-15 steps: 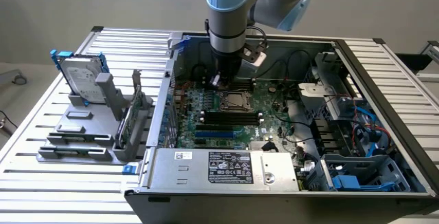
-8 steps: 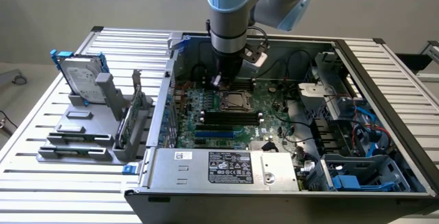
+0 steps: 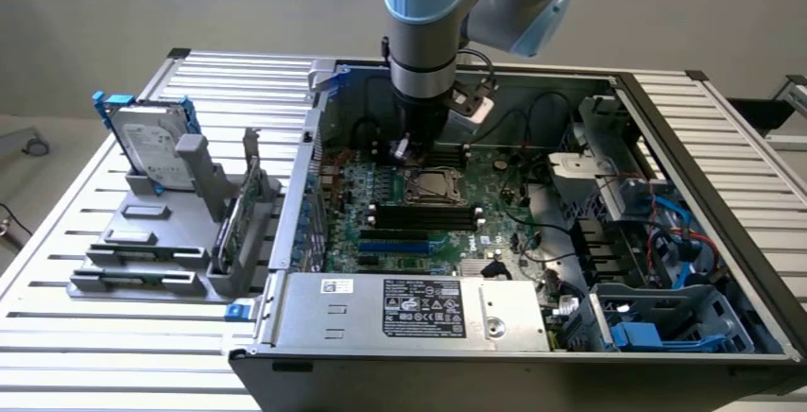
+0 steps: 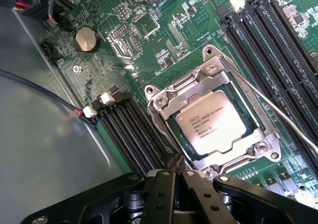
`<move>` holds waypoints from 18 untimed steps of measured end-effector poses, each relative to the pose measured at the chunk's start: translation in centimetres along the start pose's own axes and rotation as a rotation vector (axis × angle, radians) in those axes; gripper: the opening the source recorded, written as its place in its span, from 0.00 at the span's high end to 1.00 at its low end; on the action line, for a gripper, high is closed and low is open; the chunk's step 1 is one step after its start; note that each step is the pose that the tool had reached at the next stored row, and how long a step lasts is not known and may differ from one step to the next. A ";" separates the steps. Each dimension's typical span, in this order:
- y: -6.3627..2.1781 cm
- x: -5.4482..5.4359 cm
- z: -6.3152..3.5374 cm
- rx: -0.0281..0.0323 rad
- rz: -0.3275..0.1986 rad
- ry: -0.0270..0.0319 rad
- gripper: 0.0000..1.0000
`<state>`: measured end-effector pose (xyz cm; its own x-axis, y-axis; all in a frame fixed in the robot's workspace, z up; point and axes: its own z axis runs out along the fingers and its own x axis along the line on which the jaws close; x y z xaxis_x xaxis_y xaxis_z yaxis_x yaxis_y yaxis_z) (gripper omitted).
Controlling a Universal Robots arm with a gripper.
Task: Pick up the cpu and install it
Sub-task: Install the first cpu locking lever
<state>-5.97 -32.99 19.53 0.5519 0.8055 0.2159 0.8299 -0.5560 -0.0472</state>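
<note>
A: Where is the cpu [image 4: 211,122] sitting?

B: It is lying flat inside the socket [image 4: 166,97], silver top facing up with its printed lettering showing. The metal frame is surrounding it on all sides, and a thin wire lever [image 4: 278,115] is running along one side of it.

A: And the gripper [image 4: 174,165]?

B: Its fingers are pressing together with nothing between them. The tips are hanging just beside the socket's edge, over the near ends of the black memory slots [image 4: 131,134]; I cannot tell whether they are touching the board.

A: What is lying around that?

B: The green motherboard [image 4: 149,50] is spreading out under everything, carrying a round coin battery [image 4: 85,38]. In the exterior view the arm is reaching down into the open computer case [image 3: 706,119], and a hard drive [image 3: 151,147] with blue brackets is standing upright in a grey holder on the slatted table [image 3: 76,336], on the exterior view's left.
</note>
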 end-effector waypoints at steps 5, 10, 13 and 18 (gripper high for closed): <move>0.15 0.1 0.04 -0.0003 0.001 0.0001 0.89; 0.21 0.2 0.07 -0.0010 0.003 -0.0001 0.89; 0.19 0.2 0.07 -0.0016 0.006 -0.0002 0.89; 0.18 0.2 0.03 -0.0025 0.012 -0.0001 0.89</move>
<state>-5.68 -32.89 19.55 0.5621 0.7986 0.2152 0.8228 -0.5663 -0.0474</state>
